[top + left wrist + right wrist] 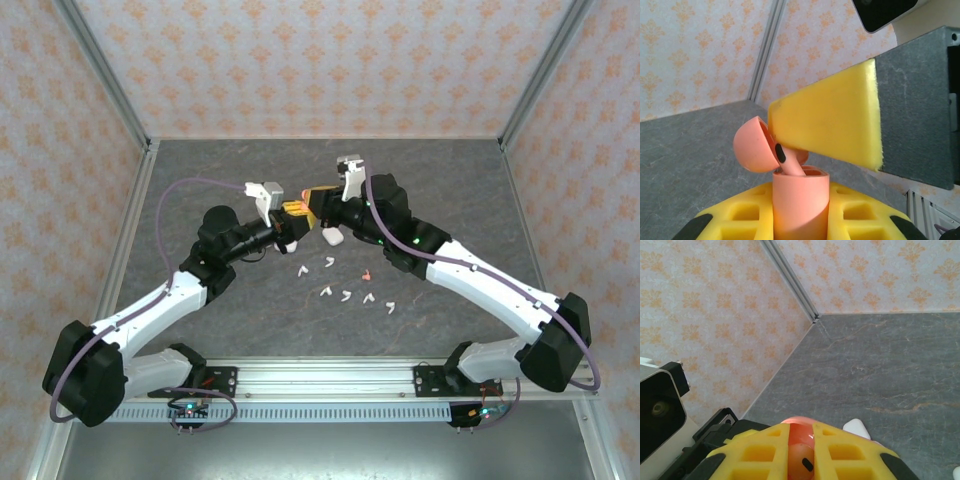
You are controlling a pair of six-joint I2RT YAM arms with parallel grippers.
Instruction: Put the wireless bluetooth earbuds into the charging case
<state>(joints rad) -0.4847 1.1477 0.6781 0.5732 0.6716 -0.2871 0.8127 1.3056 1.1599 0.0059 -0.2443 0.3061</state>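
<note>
My right claw (801, 440) is clamping one salmon-pink earbud (789, 166), which has a rounded head, a black oval port and a short stem. Its stem is sitting in the open top of the pink case (800, 197), which my left claw (801, 222) is gripping. White earbuds (346, 297) are lying loose on the table (200, 180).

Seen from above, we found the left claw (289, 218) and the right claw (316, 207) meeting over the middle of the bench (200, 170), the right one slightly behind. Clamped in the left claw stood the charging case (800, 205), upright, its lid (754, 146) tipped back to the left. An earbud (788, 161) sat with its stem in the case's mouth, pinched by the right claw, whose finger (830, 120) lay above and right of it. A second case (331, 238) lay on the bench just before the claws. The loose earbuds (346, 297) lay scattered nearer the arm bases.
</note>
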